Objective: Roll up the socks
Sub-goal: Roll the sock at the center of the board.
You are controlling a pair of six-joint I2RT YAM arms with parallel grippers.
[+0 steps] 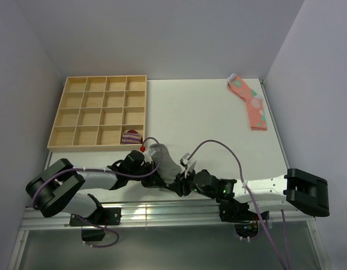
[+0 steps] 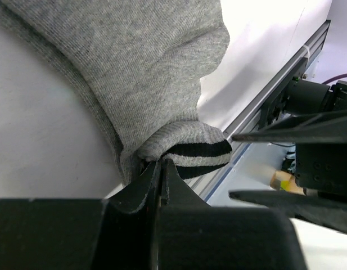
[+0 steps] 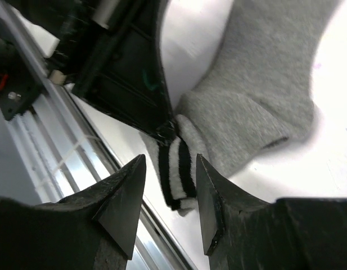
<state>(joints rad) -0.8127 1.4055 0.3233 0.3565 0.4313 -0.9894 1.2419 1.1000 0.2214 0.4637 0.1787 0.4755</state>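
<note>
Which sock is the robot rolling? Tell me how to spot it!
Find the wooden compartment tray on the left, then look just in front of its near right corner. There lies the grey sock, its cuff pinched by the left gripper. Unlike the pink spotted socks at the far right, it is plain grey with two dark cuff stripes.
</note>
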